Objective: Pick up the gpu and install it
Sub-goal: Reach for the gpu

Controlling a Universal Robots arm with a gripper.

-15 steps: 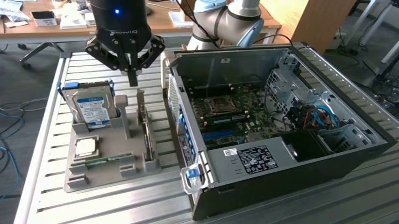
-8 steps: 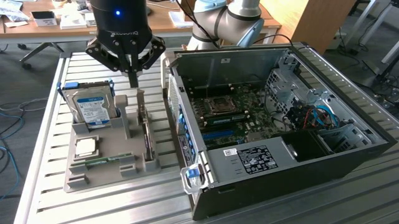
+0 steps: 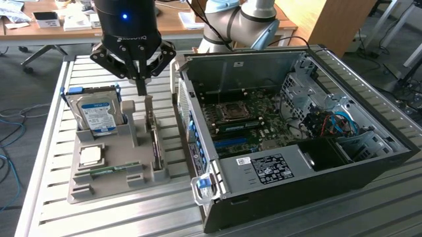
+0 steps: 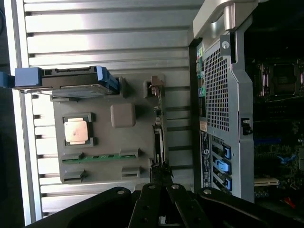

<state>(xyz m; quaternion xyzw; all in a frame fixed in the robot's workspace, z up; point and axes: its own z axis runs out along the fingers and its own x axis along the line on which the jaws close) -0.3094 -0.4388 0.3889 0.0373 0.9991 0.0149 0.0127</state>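
gripper (image 3: pixel 140 92) (image 4: pixel 160 176) hangs above the grey holder tray (image 3: pixel 125 148) (image 4: pixel 107 142), fingers pressed together, nothing held and clear of the gpu (image 3: pixel 153 138) (image 4: pixel 159 137). The gpu stands on edge in the tray's long slot, on the side nearest the PC case (image 3: pixel 231 64) (image 4: pixel 221 85). The hard drive (image 3: pixel 98 116) (image 4: pixel 71 83) stands upright in a blue caddy at one end of the tray. The CPU (image 3: pixel 90 156) (image 4: pixel 77 130) lies flat mid-tray. The green memory stick (image 3: pixel 112 169) (image 4: pixel 99 157) sits in a slot just past it, away from the drive. The case is just beside the tray on the slatted table (image 3: pixel 118 217), side open, motherboard (image 3: pixel 244 123) exposed.
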